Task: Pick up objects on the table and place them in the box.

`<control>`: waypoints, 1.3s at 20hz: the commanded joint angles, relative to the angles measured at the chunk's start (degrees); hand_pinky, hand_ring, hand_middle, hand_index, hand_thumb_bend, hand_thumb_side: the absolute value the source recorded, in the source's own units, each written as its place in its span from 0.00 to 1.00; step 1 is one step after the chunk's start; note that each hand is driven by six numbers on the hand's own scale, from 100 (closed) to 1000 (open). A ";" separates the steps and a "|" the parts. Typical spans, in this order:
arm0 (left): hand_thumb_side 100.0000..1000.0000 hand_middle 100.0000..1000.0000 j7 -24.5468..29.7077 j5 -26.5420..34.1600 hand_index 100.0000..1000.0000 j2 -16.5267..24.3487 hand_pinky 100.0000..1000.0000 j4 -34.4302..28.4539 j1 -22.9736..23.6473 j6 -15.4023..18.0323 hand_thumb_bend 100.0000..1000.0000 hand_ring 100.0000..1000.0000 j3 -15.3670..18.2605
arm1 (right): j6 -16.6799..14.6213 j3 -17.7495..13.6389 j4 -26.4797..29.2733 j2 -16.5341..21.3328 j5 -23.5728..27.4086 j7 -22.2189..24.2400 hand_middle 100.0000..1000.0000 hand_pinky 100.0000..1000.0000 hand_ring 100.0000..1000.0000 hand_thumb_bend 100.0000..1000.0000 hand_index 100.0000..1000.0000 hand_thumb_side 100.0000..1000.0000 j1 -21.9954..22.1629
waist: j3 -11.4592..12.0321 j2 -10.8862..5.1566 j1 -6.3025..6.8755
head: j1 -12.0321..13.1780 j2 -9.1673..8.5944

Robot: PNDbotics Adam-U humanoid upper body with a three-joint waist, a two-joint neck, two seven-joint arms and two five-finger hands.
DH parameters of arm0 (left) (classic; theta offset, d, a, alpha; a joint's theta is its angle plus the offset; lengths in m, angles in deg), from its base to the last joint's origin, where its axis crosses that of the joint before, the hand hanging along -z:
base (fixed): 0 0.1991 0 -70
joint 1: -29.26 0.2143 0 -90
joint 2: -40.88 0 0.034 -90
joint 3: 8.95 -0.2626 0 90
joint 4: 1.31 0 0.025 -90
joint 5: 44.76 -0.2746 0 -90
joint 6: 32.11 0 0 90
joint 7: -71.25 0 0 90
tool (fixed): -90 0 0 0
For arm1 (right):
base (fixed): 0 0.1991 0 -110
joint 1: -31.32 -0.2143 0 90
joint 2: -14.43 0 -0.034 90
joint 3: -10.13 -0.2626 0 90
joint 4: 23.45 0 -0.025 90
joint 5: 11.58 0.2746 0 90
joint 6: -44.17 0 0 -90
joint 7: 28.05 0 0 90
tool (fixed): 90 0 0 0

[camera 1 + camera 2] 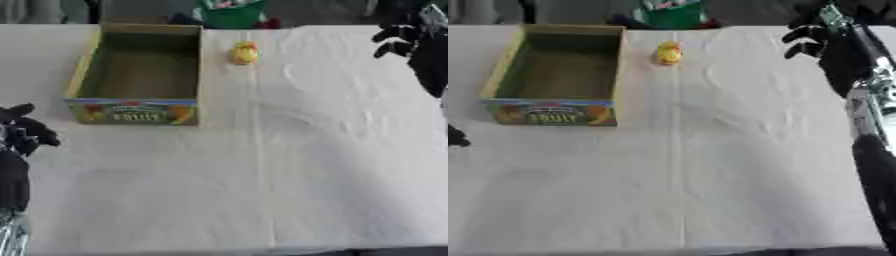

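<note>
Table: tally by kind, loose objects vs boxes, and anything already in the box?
Small yellow objects: 1, right of the box, on the white cloth
Cardboard fruit boxes: 1, nothing visible inside
Total: 2

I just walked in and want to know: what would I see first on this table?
The open cardboard box with colourful fruit print sits far left on the white table. Just right of it, apart, stands a small yellow object. The right robot hand hovers far right; the left robot hand waits at the left edge.
</note>
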 commanded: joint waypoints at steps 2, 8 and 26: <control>0.76 0.39 0.23 -0.12 0.63 0.50 0.41 -0.83 -0.44 0.06 0.00 0.43 0.11 | -0.05 -0.19 0.72 1.33 -0.20 0.12 0.52 0.39 0.54 0.00 0.71 0.60 -1.05 | 0.03 -0.86 0.04 | -0.13 -0.18; 0.76 0.39 0.24 -0.12 0.63 0.51 0.41 -0.85 -0.46 0.06 0.00 0.43 0.11 | -0.08 -0.19 0.71 1.41 -0.16 0.07 0.52 0.39 0.54 0.00 0.71 0.60 -1.10 | 0.01 -0.89 0.04 | -0.12 -0.20; 0.76 0.39 1.00 -0.03 0.63 0.94 0.41 -0.71 -0.26 0.01 0.00 0.43 -0.62 | -9.29 9.25 -12.46 10.94 -13.69 7.40 0.54 0.41 0.55 0.00 0.73 0.17 -15.88 | 1.29 -1.73 -0.18 | -1.28 0.11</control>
